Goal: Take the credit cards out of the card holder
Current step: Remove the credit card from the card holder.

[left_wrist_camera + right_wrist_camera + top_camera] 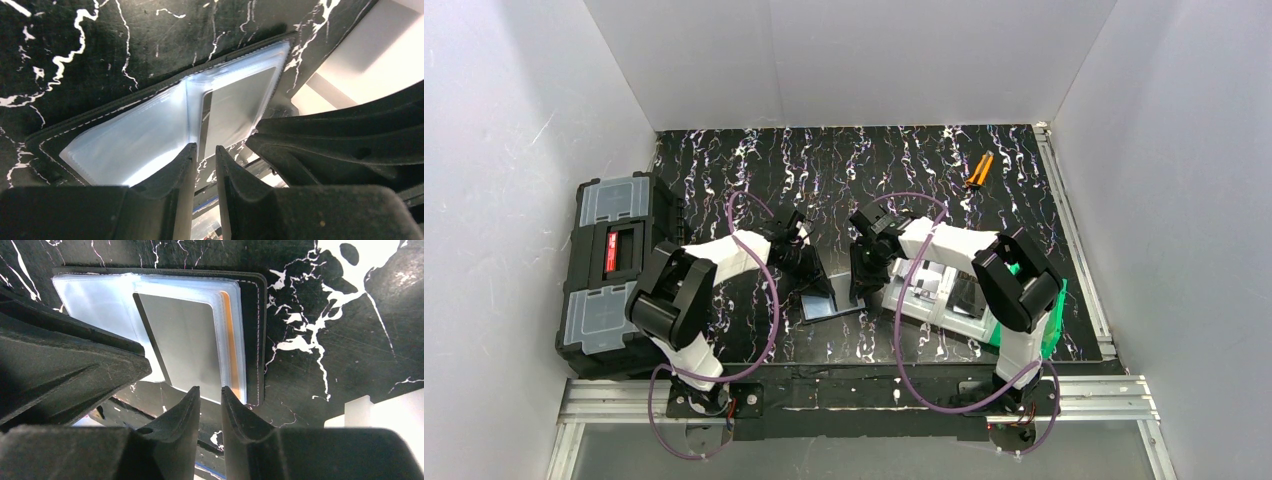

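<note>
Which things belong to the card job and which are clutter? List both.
Job: open black bifold card holder with glossy pockets; pale silvery flat card; orange-tan card, only its edge showing.
Clutter: big black plastic toolbox; small orange-handled tool; white bin; green bin.

I work in a robotics lab cell, a test booth built for a rig like me. Plain white walls (854, 60) close in the table (904, 170) on the left, back and right. The tabletop is a black sheet with white marbling, edged by bare aluminium rails (1076, 240). My two arms (724, 255) are bolted side by side to a metal frame (604, 400) at the near edge, with purple cables (769, 300) looping loose from wrist to base. A black toolbox (614, 260) sits at my left, a pale bin (934, 295) and a green bin (1054, 325) at my right, and a small orange-handled tool (977, 171) lies at the far side.
</note>
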Controlling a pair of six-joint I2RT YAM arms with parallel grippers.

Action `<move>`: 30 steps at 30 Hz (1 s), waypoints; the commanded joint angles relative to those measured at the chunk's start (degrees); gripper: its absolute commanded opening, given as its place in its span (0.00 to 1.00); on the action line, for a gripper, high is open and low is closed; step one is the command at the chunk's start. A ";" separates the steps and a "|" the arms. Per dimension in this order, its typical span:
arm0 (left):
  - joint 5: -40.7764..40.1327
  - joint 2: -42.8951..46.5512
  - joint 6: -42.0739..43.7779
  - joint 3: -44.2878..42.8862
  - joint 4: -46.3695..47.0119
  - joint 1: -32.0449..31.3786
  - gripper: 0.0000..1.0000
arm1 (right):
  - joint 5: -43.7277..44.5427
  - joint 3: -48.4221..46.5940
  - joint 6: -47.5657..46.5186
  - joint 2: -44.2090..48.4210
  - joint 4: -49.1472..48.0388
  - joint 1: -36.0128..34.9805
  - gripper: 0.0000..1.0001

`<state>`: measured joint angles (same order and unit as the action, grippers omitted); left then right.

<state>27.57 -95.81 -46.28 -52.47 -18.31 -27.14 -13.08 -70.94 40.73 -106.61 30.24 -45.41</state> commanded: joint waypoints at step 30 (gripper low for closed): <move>3.89 -1.66 -0.35 4.07 5.05 -0.09 0.00 | 3.13 -6.55 -1.70 -8.84 5.67 -3.20 0.14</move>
<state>31.11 -98.52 -46.37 -49.89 -14.46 -26.33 -11.73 -77.47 38.79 -112.25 36.40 -47.33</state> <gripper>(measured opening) 0.093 0.148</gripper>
